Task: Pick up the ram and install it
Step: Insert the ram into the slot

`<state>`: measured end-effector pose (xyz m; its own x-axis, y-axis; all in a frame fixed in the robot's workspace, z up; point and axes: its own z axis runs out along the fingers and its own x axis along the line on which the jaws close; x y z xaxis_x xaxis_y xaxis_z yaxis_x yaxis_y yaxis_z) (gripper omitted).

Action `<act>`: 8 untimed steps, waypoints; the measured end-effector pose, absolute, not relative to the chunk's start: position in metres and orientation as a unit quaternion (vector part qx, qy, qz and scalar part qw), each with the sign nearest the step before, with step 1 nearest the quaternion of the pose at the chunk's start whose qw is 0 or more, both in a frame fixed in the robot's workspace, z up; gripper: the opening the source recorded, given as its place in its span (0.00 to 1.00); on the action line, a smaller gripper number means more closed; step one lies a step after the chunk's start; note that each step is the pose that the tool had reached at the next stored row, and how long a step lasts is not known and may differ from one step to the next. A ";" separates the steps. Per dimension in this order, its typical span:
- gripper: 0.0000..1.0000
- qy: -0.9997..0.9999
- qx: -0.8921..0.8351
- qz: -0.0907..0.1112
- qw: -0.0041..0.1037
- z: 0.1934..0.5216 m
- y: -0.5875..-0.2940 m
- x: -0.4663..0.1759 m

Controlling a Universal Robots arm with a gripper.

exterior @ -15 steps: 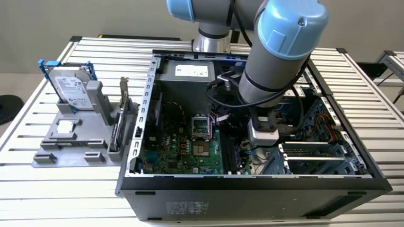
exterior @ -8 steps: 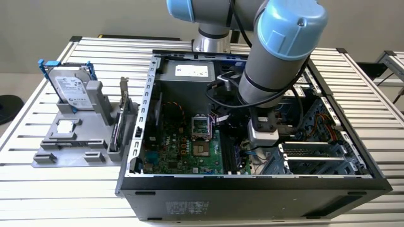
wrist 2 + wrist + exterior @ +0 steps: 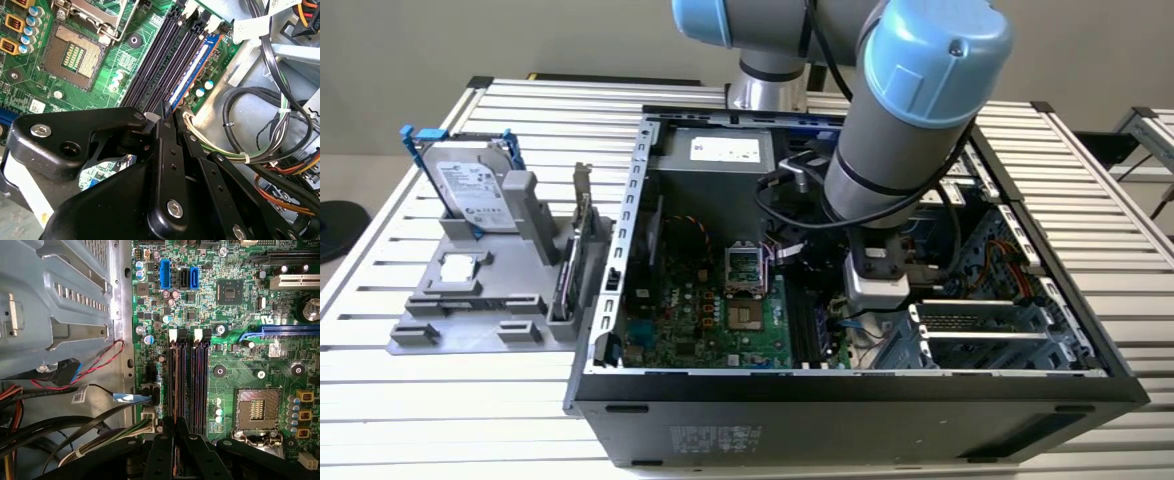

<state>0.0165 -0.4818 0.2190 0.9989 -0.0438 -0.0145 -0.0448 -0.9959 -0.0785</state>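
The ram [image 3: 195, 67] is a long narrow stick with a blue and white face. It stands on edge in the outermost of several black memory slots [image 3: 160, 55] on the green motherboard [image 3: 707, 320], beside the cable bundle. In the first wrist view the ram [image 3: 176, 375] runs up from between the black fingers. My gripper [image 3: 167, 112] [image 3: 175, 427] is low inside the open computer case [image 3: 854, 400], its two fingers pressed close on either side of the stick's near end. In the exterior view the gripper [image 3: 874, 310] hangs over the slots.
A CPU socket [image 3: 257, 410] lies beside the slots. Thick black and coloured cables [image 3: 260, 125] crowd the other side. Outside the case, a grey fixture [image 3: 467, 300] holds a silver hard drive [image 3: 474, 185] with blue rails and an upright card [image 3: 580, 230].
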 end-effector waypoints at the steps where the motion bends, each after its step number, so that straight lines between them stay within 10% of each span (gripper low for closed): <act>1: 0.00 0.022 -0.999 0.006 0.040 0.219 -0.482 0.016; 8: 0.00 0.022 -0.999 0.006 0.042 0.220 -0.482 0.016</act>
